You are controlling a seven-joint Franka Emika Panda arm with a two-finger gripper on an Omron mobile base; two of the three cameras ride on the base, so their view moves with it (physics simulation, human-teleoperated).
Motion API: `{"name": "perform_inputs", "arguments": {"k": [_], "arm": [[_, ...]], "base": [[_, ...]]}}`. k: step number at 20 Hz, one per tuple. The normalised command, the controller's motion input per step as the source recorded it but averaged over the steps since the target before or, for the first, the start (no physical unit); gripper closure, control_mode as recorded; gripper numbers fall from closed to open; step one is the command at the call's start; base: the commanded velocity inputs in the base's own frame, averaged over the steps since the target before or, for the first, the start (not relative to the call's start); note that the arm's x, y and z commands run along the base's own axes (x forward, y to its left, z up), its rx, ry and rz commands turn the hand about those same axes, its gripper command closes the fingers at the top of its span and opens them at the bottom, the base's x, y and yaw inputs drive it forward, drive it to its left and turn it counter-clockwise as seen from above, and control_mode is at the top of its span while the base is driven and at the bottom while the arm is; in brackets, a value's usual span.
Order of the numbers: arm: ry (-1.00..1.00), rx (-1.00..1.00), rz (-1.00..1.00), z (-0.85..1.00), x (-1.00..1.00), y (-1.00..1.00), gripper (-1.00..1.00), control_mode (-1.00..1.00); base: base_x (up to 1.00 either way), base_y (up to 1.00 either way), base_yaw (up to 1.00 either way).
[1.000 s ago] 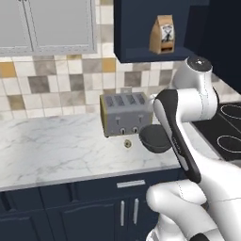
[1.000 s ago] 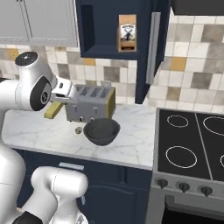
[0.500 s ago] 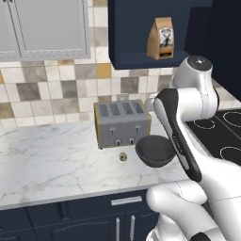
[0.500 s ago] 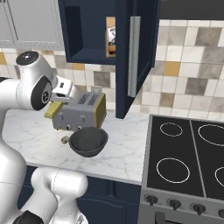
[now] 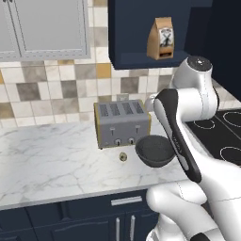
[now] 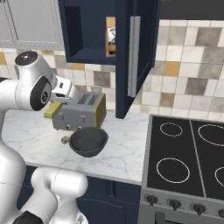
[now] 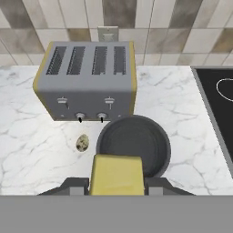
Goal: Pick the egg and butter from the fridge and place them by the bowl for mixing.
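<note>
My gripper (image 7: 117, 183) is shut on the butter (image 7: 117, 174), a pale-yellow block, held above the counter just in front of the bowl (image 7: 134, 143). In the right base view the butter (image 6: 52, 110) hangs in the gripper (image 6: 55, 109) left of the toaster. The dark bowl (image 6: 89, 141) (image 5: 155, 150) stands on the marble counter. The egg (image 7: 82, 142) (image 5: 123, 156) (image 6: 65, 139), small and tan, lies on the counter just left of the bowl, in front of the toaster. The fridge is out of view.
A grey four-slot toaster (image 7: 86, 79) (image 5: 122, 123) stands behind the bowl and egg. A black stove (image 6: 188, 157) lies to the right. Above hangs an open navy cabinet door (image 6: 135, 52), with a coffee bag (image 5: 160, 38) inside the cabinet. Bare marble counter (image 5: 47, 164) stretches left.
The whole scene has shifted in both base views, so the base has moved. The butter stays in the shut gripper. Egg, bowl and toaster keep their places on the counter.
</note>
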Motion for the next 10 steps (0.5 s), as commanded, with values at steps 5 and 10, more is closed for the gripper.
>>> {"name": "perform_inputs", "arguments": {"k": [5, 10], "arm": [[0.0, 0.0, -0.01, 0.0, 0.0, -0.01, 1.0, -1.0], [0.04, 0.0, -0.3, -0.03, 0.07, -0.17, 1.0, -1.0]], "base": [[0.0, 0.0, 0.0], [0.0, 0.0, 0.0]]}}
